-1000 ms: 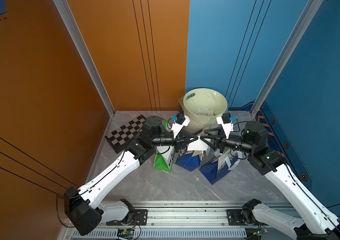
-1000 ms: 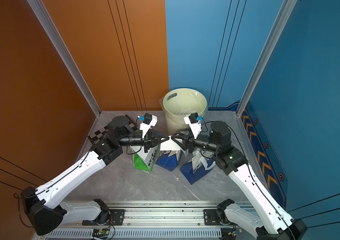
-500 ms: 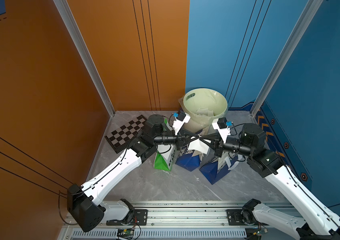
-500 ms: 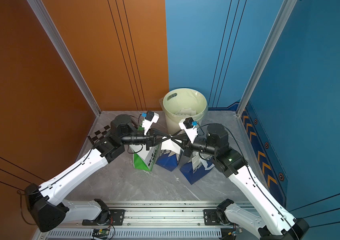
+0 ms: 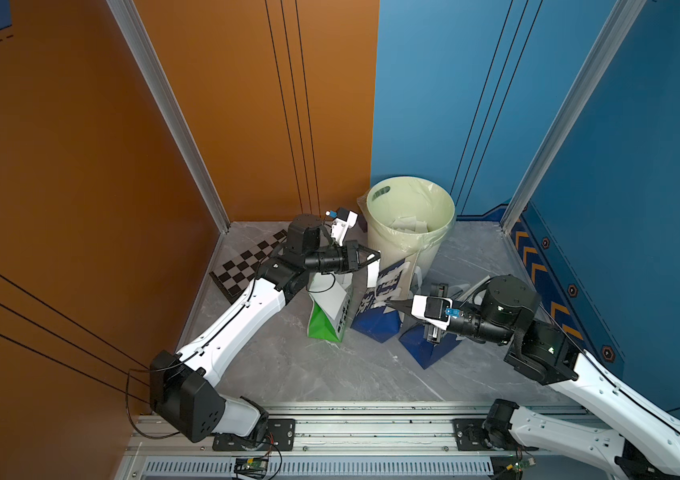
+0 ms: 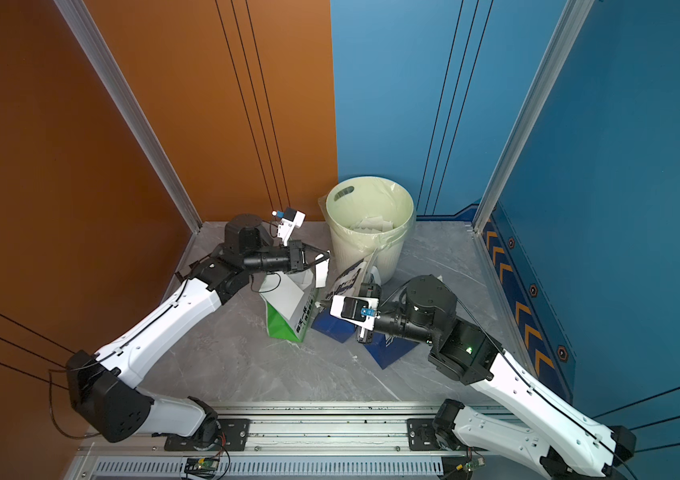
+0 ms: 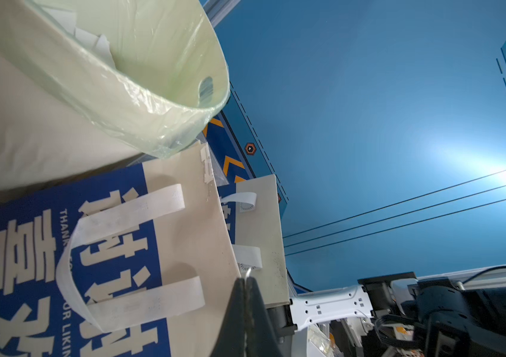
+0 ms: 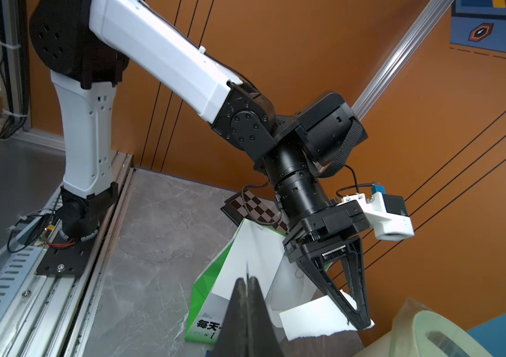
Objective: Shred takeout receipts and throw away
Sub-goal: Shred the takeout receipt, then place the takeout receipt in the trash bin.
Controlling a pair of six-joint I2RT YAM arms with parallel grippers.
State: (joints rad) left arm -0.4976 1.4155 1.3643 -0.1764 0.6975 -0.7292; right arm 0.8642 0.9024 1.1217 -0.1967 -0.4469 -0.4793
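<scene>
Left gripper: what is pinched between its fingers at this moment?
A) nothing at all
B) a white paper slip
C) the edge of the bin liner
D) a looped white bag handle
B: the right wrist view shows the left gripper shut on a white receipt piece, which hangs from its tips next to the bin.

Matt paper receipt, glossy plastic bin liner.
</scene>
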